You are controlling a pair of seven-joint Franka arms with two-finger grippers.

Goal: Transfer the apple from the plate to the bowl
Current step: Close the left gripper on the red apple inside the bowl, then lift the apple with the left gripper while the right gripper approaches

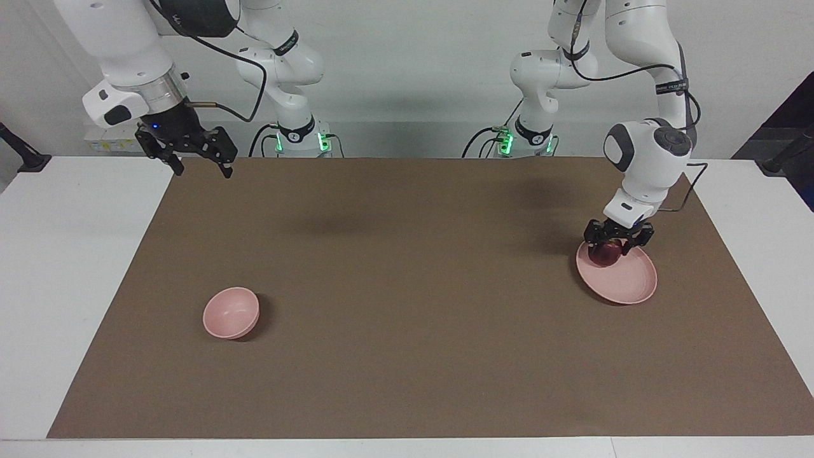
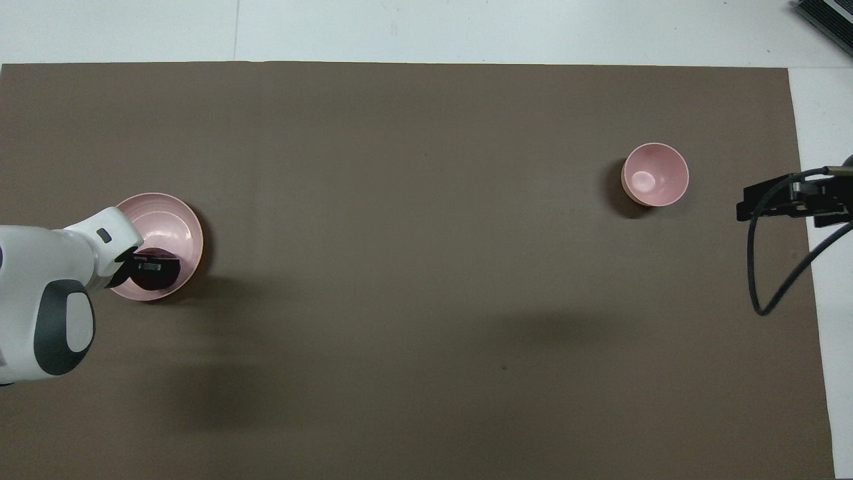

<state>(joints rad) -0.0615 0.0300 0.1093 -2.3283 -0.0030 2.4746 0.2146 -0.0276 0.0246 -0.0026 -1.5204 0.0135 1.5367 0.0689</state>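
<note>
Apple (image 1: 605, 253): on the plate (image 1: 626, 280), at the rim nearest the robots — small, round, dark red.
Left gripper (image 1: 618, 243): down over the apple, a finger at each flank; touching or merely straddling, impossible to tell.
Right gripper (image 1: 201, 164): waiting high above the mat's edge, toward the right arm's end from the plate, fingers spread, holding nothing.
Bowl (image 1: 231, 312): well apart from the plate, toward the right arm's end, upright, nothing in it.
Handling: likely firm, moderately light, smooth-skinned — apt to roll or squirt out of a shallow pinch; best taken across the widest girth, fingers low on both flanks.
Plate: shallow, low rim, probably light — liable to slide or tip under a sideways nudge so close to its edge.
Surface: flat brown mat (image 1: 407, 305) on a white table (image 1: 57, 267); nothing between plate and bowl.
Room: plain white wall, cables trailing from both arms.
</note>
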